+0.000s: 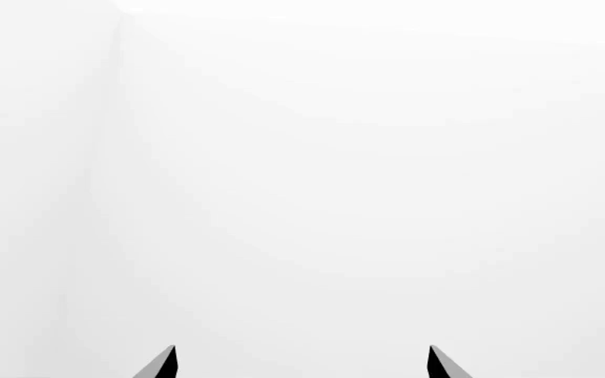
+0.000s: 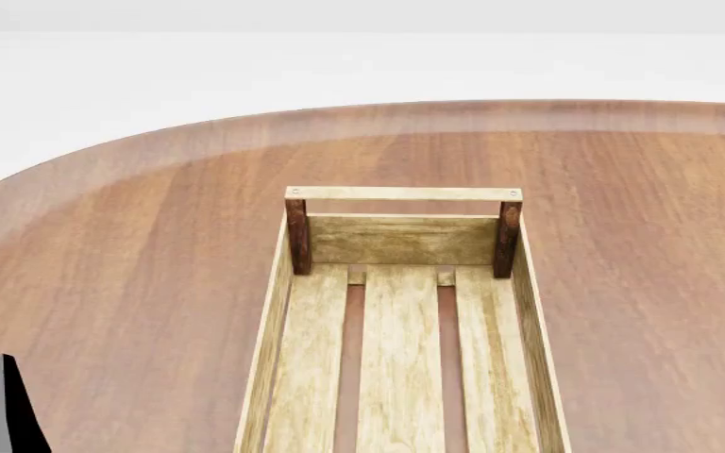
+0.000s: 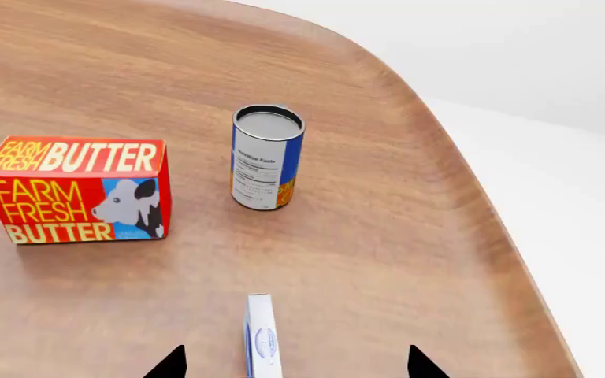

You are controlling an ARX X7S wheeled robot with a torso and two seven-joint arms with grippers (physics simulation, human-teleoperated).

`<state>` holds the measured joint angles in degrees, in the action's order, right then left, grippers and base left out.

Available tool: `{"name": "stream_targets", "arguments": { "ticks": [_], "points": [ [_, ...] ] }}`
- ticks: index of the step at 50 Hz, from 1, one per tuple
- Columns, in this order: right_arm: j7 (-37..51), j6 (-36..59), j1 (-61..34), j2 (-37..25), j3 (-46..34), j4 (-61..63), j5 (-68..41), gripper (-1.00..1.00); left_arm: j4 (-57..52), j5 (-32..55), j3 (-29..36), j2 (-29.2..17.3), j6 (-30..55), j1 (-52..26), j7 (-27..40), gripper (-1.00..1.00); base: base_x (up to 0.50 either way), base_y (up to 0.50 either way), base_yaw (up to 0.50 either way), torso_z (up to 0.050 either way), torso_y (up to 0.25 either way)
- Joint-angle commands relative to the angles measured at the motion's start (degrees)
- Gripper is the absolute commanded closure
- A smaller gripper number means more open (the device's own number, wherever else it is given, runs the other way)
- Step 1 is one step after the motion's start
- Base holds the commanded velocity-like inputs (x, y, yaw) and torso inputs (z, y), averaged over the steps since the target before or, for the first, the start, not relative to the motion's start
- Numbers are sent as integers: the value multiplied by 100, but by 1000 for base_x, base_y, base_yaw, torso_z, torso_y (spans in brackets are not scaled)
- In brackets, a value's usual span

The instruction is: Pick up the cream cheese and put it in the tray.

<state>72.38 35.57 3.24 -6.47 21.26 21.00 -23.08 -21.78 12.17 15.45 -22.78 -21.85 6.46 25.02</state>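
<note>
Right hand [image 3: 294,364] released, fingers straddling upright cream cheese [image 3: 261,337] on tabletop [image 3: 387,236]. Left hand [image 1: 300,364] released. Tray [image 2: 277,311] unloaded.

cream cheese [image 3: 261,337] on edge, tray [image 2: 403,242] empty

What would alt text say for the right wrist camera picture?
The right gripper, open, hangs over a thin white cream cheese box standing on edge on a wooden table. Beyond it stand a red butter box and a blue-white can.
</note>
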Motion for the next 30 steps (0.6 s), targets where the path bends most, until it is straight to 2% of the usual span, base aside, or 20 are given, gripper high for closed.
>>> {"name": "stream_targets", "arguments": {
  "ticks": [1, 30],
  "points": [
    [-33, -32, -53, -52, 19, -209, -71, -100, 19, -1, 19, -6, -20, -3, 7, -100, 0, 0, 0, 0, 0],
    [-289, -212, -200, -224, 255, -704, -370, -100, -20, -3, 56, -41, 35, -35, 49, -100, 0, 0, 0, 0, 0]
  ]
}}
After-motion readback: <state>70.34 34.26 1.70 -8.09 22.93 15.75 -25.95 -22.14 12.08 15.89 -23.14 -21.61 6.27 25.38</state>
